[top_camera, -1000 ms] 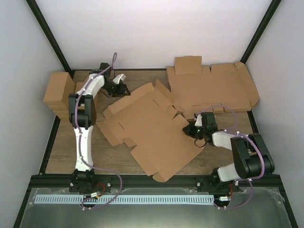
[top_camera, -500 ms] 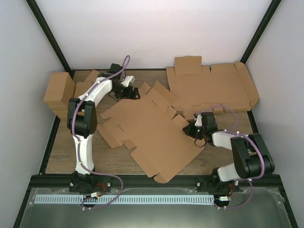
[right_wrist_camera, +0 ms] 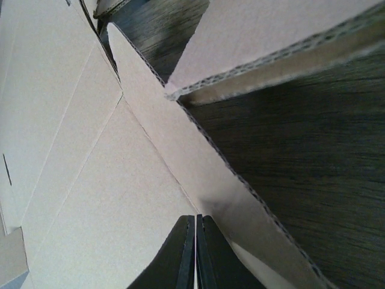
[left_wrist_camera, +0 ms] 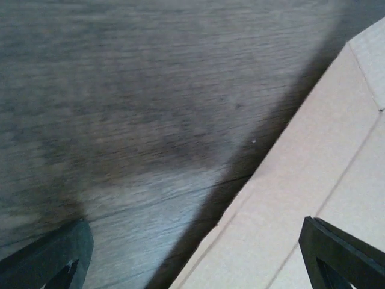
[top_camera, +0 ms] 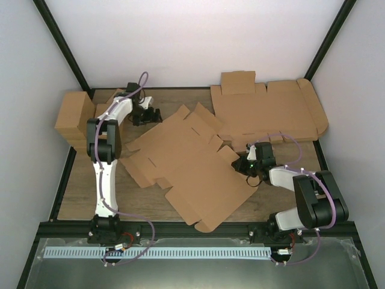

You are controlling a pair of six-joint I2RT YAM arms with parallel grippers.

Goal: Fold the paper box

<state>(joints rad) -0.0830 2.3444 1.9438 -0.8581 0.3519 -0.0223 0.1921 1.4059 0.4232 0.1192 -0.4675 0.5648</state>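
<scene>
The paper box (top_camera: 186,165) lies flat and unfolded in the middle of the table, a brown die-cut piece with flaps and slits. My left gripper (top_camera: 151,114) is open and empty just left of its far corner. In the left wrist view the fingertips (left_wrist_camera: 54,256) stand wide apart, the left one over bare wood and the right one over the box's flap, with the box's edge (left_wrist_camera: 313,180) between them. My right gripper (top_camera: 242,165) is shut, its tips down on the box's right edge. In the right wrist view the closed gripper (right_wrist_camera: 196,241) rests on the box panel (right_wrist_camera: 90,180) beside a crease.
A wider brown cardboard sheet (top_camera: 264,111) lies at the back right, and its corrugated edge (right_wrist_camera: 271,36) overhangs the box's corner. Smaller brown cartons (top_camera: 75,117) are stacked at the left edge. Grey walls and a black frame close in the table.
My left gripper swung right to the box's far edge, then drew back to the left. The box's far flaps shifted slightly. The right arm has not moved.
</scene>
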